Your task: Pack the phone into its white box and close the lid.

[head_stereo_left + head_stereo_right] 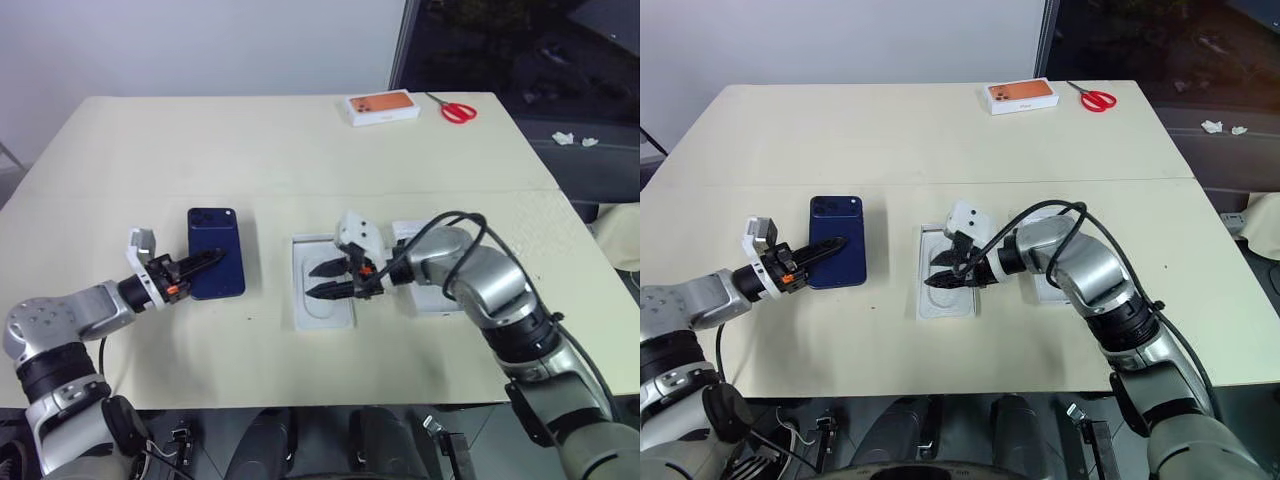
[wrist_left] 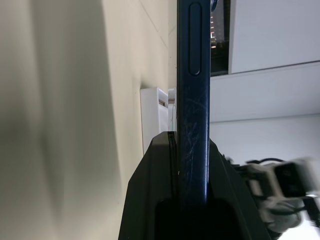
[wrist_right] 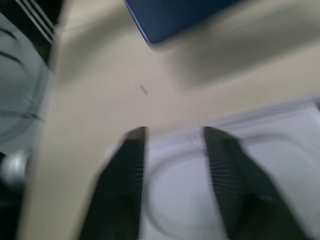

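My left gripper (image 1: 210, 258) is shut on the long edge of the phone (image 1: 215, 240), a slim dark navy slab with its camera bump at the far corner. It lies flat, low over the left of the table. The left wrist view shows the phone's (image 2: 192, 100) side edge clamped between the fingers. My right gripper (image 1: 322, 280) hovers open just over the flat white box (image 1: 320, 310) with an oval recess, nothing between its fingers (image 3: 127, 165). The lid lies behind my right forearm, largely hidden.
A white box with an orange phone picture (image 1: 383, 107) and red scissors (image 1: 458, 110) lie at the table's far edge. A crease runs across the beige table (image 1: 300, 150) ahead of both grippers. Crumpled white scraps (image 1: 575, 139) sit on a grey surface to the right.
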You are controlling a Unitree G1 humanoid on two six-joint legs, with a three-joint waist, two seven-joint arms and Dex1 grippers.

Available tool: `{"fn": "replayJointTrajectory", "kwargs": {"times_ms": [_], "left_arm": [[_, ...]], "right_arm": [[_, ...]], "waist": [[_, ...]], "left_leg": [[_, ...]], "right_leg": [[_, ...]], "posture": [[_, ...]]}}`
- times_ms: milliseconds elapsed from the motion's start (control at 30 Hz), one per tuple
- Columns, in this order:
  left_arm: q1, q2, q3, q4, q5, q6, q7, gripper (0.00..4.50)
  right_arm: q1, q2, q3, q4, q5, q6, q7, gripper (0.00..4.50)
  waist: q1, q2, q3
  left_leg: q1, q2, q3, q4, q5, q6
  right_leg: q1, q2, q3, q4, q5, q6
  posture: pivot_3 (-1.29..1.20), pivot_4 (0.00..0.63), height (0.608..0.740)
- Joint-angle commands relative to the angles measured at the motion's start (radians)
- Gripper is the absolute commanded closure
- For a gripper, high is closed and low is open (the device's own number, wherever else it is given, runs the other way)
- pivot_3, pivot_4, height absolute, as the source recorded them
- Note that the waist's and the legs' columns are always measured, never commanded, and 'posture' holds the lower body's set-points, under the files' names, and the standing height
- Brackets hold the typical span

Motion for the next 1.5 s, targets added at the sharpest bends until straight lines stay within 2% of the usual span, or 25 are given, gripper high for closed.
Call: {"fn": "replayJointTrajectory", "kwargs": {"times_ms": [33, 300, 833, 1000, 1100, 1267, 1367, 1500], "left_arm": [[-0.010, 0.010, 0.001, -0.013, -0.026, -0.015, -0.023, 4.50], [-0.009, 0.008, -0.006, -0.020, -0.029, -0.018, -0.023, 4.50], [0.026, -0.014, -0.030, -0.122, -0.078, 0.027, -0.032, 4.50], [0.035, -0.026, -0.029, -0.179, -0.133, 0.062, -0.031, 4.50], [0.041, -0.045, -0.037, -0.205, -0.185, 0.073, -0.002, 4.50], [0.023, -0.146, -0.057, -0.257, -0.198, 0.066, 0.115, 4.50], [0.025, -0.202, -0.108, -0.322, -0.181, 0.054, 0.184, 4.50], [-0.009, -0.297, -0.117, -0.293, -0.179, 0.029, 0.289, 4.50]], "right_arm": [[-0.015, 0.005, 0.082, 0.019, -0.099, -0.115, -0.021, 4.46], [-0.041, 0.026, 0.193, 0.108, -0.265, -0.255, -0.036, 4.46], [-0.111, 0.129, 0.171, 0.307, -0.380, -0.372, -0.068, 4.46], [-0.093, 0.112, 0.170, 0.308, -0.405, -0.427, -0.065, 4.46], [-0.091, 0.103, 0.099, 0.292, -0.349, -0.424, -0.041, 4.46], [-0.111, 0.081, -0.088, 0.304, -0.224, -0.376, -0.030, 4.46], [-0.108, 0.021, -0.133, 0.360, -0.246, -0.449, -0.037, 4.46], [-0.101, -0.067, -0.147, 0.446, -0.287, -0.527, -0.028, 4.46]], "waist": [[0.000, 0.000, 0.000], [-0.003, 0.000, 0.000], [-0.006, 0.000, 0.000], [-0.005, 0.000, 0.000], [-0.004, 0.000, 0.000], [0.002, 0.000, 0.000], [0.003, -0.001, 0.000], [0.002, -0.001, 0.001]], "left_leg": [[0.000, 0.000, 0.000, 0.000, 0.000, 0.000], [0.000, 0.000, 0.000, 0.000, 0.002, -0.003], [0.000, 0.000, 0.000, 0.000, 0.002, -0.004], [0.000, 0.000, 0.000, 0.000, 0.003, -0.004], [0.000, 0.000, 0.000, 0.000, 0.003, -0.004], [0.000, 0.000, 0.000, 0.002, 0.002, -0.004], [0.000, 0.000, 0.000, 0.002, 0.002, -0.004], [0.000, -0.001, 0.000, 0.001, 0.002, -0.004]], "right_leg": [[0.000, 0.000, 0.000, 0.000, 0.000, 0.000], [0.000, 0.001, 0.000, 0.001, 0.000, 0.000], [0.000, 0.001, 0.000, 0.002, 0.000, 0.000], [0.000, 0.001, 0.000, 0.002, 0.000, 0.000], [0.000, 0.001, 0.000, 0.002, 0.000, 0.000], [0.001, 0.001, 0.000, 0.002, 0.000, 0.000], [0.001, 0.001, 0.000, 0.001, 0.000, 0.000], [0.001, 0.001, 0.000, 0.001, 0.000, 0.000]], "posture": [[0.00, 0.150, 0.740], [0.00, 0.150, 0.740], [0.00, 0.150, 0.740], [0.00, 0.150, 0.740], [0.00, 0.150, 0.740], [0.00, 0.150, 0.740], [0.00, 0.150, 0.740], [0.00, 0.150, 0.740]]}}
